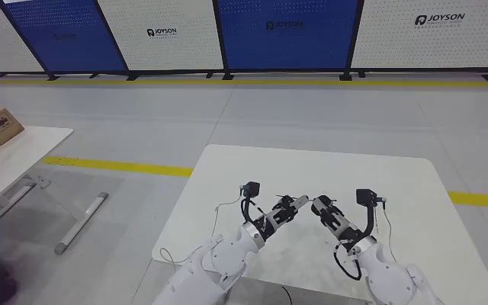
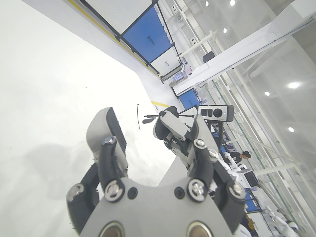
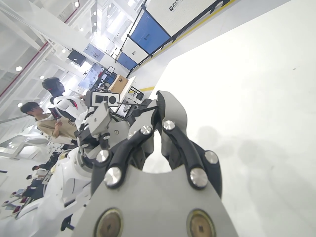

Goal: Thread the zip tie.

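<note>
Two robot arms meet over the middle of a white tabletop [image 1: 381, 183], their hands almost tip to tip. The right hand [image 3: 154, 104] is closed, pinching a black zip tie [image 2: 149, 118] that lies crosswise in its grip, a short stub with a thicker end sticking out toward the other arm. The left hand [image 2: 153, 113] is wide open and holds nothing. It faces the right hand, which from the left wrist sits framed between its two spread fingers [image 2: 108, 129]. A thin black strand [image 2: 138, 117] curves just beside the stub. Whether it is the tie's own tail or lies apart on the tabletop cannot be told.

The step in hand looks like the handover before threading: the open hand needs to take the tie's free end so that tail and head can be brought together.

To do it well:
- Line the open fingers up across the strap, not along it, so the pads close on its flat faces.
- Grip close to the tip, leaving only a little bare tail to steer, since a thin strap will likely flex and wander.
- Close gently. The tie is slim and could twist or pop out of the pinch.
- Let the right hand hold firm, so the head's slot stays at a known angle.
- Mind the small gap between the hands, where fingers could knock together.
</note>
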Available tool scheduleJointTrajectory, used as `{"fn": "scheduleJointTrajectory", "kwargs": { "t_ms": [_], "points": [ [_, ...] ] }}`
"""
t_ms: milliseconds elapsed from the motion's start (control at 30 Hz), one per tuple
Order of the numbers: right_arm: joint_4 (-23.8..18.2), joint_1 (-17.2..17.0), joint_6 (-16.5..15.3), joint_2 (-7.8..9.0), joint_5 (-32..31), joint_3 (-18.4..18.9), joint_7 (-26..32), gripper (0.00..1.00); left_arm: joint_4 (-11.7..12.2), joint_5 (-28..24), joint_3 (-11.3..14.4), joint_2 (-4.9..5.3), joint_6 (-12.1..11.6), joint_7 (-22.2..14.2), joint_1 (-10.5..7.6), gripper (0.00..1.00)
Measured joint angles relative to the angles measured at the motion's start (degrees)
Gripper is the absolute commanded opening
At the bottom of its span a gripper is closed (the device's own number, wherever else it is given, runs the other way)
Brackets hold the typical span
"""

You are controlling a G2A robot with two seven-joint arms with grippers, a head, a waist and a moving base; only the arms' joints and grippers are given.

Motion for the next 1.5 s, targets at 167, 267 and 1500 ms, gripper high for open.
{"fn": "scheduleJointTrajectory", "kwargs": {
  "t_ms": [167, 267, 1500],
  "points": [
    [-0.1, -0.12, -0.09, 0.02, -0.25, 0.01, -0.19, 0.0, 0.61, -0.18, 0.29, -0.11, 0.22, 0.23, -0.4, 0.0],
    [-0.24, -0.2, -0.15, 0.03, -0.3, 0.11, -0.22, 0.0, 0.77, -0.04, 0.5, -0.16, 0.33, 0.26, -0.53, 0.0],
    [-0.37, -0.4, -1.11, 0.28, 1.75, 0.84, 1.51, 0.42, 0.4, 0.48, 0.73, -0.14, 0.33, 0.11, -0.64, 0.0]
  ]
}}
